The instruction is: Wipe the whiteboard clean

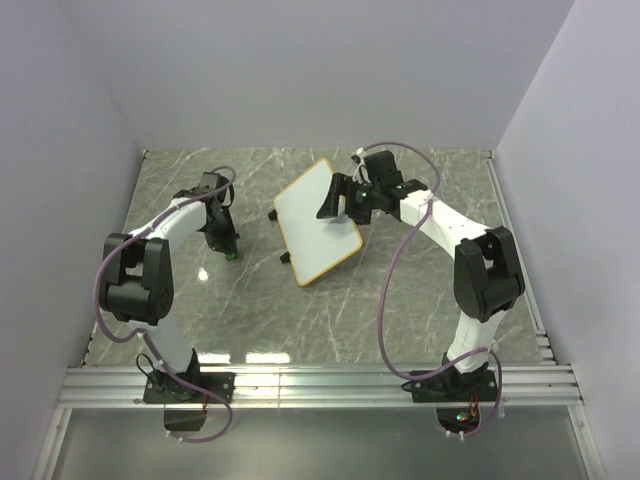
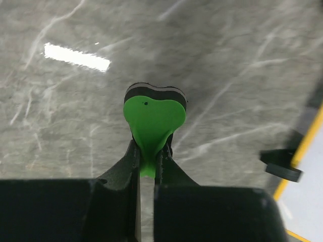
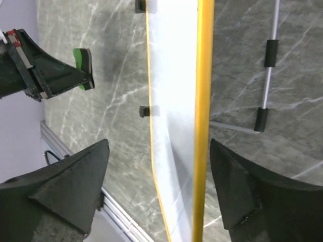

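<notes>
The whiteboard [image 1: 312, 228], white with an orange-tan frame, lies at an angle in the middle of the marble table. Its surface [image 3: 174, 101] shows no marks that I can make out. My right gripper [image 1: 340, 200] is open, its jaws wide apart on either side of the board's right edge, touching nothing. Left of the board, my left gripper [image 1: 228, 248] is shut on the green and black eraser block [image 2: 151, 118], held just above the table. The board's corner [image 2: 309, 199] shows at the right of the left wrist view.
A wire stand leg with black sleeves [image 3: 267, 85] lies on the table behind the board. Small black feet [image 2: 282, 169] stick out from the board's frame. Grey walls enclose the table; a metal rail [image 1: 320, 385] runs along the near edge.
</notes>
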Robot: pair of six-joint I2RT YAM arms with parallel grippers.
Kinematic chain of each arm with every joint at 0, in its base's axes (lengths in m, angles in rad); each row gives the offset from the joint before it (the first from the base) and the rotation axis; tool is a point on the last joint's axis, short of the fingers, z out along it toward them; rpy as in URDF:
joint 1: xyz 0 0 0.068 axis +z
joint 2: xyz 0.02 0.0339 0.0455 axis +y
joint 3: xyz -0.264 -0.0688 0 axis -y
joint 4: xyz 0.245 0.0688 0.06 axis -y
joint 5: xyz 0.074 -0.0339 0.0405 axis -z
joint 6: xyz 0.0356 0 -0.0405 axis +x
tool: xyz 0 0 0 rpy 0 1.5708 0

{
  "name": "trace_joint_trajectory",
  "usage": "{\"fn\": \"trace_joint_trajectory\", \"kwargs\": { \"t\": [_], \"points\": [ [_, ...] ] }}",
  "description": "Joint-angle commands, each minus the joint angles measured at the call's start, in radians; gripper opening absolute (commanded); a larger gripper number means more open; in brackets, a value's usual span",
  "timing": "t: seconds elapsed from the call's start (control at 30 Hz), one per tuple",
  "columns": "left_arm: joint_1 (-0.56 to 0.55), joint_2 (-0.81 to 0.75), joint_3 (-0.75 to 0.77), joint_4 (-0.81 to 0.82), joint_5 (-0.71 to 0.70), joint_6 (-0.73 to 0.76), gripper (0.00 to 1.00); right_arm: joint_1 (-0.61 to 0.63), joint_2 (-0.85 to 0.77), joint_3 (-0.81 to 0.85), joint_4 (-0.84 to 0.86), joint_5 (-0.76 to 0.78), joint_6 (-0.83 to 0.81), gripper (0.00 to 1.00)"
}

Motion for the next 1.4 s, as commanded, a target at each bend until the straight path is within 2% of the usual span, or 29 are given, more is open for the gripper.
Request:
{"fn": "trace_joint_trajectory", "kwargs": {
  "t": [0.0, 0.03, 0.07, 0.2, 0.27, 0.3, 0.33, 0.37, 0.43, 0.47, 0.6, 0.63, 0.67, 0.7, 0.87, 1.1, 1.27, 1.37],
  "points": [
    [0.01, -0.059, -0.011, 0.031, -0.015, -0.002, 0.0, 0.004, -0.061, 0.036, -0.003, 0.045, -0.003, 0.9],
    [0.011, -0.056, -0.017, 0.034, -0.015, 0.002, 0.0, 0.002, -0.065, 0.057, -0.023, 0.068, -0.008, 0.91],
    [0.013, -0.05, -0.018, 0.033, -0.015, 0.001, 0.0, 0.001, -0.073, 0.068, -0.031, 0.082, -0.011, 0.99],
    [0.013, -0.027, -0.021, 0.026, -0.021, 0.002, 0.01, -0.025, -0.127, 0.108, -0.077, 0.143, -0.031, 1.0],
    [0.014, -0.019, -0.022, 0.022, -0.027, 0.007, 0.16, -0.055, -0.154, 0.11, -0.096, 0.174, -0.04, 1.0],
    [0.014, -0.024, -0.025, 0.022, -0.029, 0.007, 0.35, -0.067, -0.183, 0.11, -0.106, 0.189, -0.052, 1.0],
    [0.014, -0.03, -0.034, 0.025, -0.027, 0.01, 0.45, -0.076, -0.2, 0.105, -0.132, 0.206, -0.06, 1.0],
    [0.014, -0.034, -0.037, 0.029, -0.026, 0.012, 0.58, -0.102, -0.216, 0.102, -0.145, 0.24, -0.068, 1.0],
    [0.014, -0.048, -0.041, 0.026, -0.032, 0.018, 0.74, -0.136, -0.272, 0.073, -0.169, 0.261, -0.091, 1.0],
    [0.014, -0.05, -0.041, 0.023, -0.038, 0.019, 0.79, -0.169, -0.292, 0.059, -0.174, 0.258, -0.095, 1.0],
    [0.014, -0.063, -0.027, 0.003, -0.056, 0.024, 0.84, -0.245, -0.441, -0.066, -0.174, 0.232, -0.11, 1.0],
    [0.014, -0.071, -0.024, 0.0, -0.056, 0.024, 0.88, -0.252, -0.467, -0.093, -0.171, 0.231, -0.112, 1.0],
    [0.014, -0.076, -0.022, -0.001, -0.058, 0.022, 0.97, -0.259, -0.495, -0.116, -0.172, 0.229, -0.114, 1.0],
    [0.014, -0.082, -0.018, -0.009, -0.058, 0.022, 0.99, -0.259, -0.545, -0.158, -0.175, 0.231, -0.117, 1.0],
    [0.014, -0.066, 0.007, -0.033, -0.073, 0.015, 1.0, -0.26, -0.667, -0.275, -0.192, 0.229, -0.101, 1.0],
    [0.011, -0.244, 0.038, 0.006, 0.026, 0.018, 0.98, -0.26, -0.86, -0.347, -0.234, 0.242, -0.013, 0.99],
    [-0.019, -0.404, 0.032, 0.062, 0.154, 0.009, 0.97, -0.259, -0.996, -0.461, -0.191, 0.095, 0.11, 0.99],
    [-0.026, -0.471, 0.041, 0.057, 0.116, -0.049, 0.96, -0.259, -1.079, -0.516, -0.197, 0.059, 0.115, 0.99]
  ]
}}
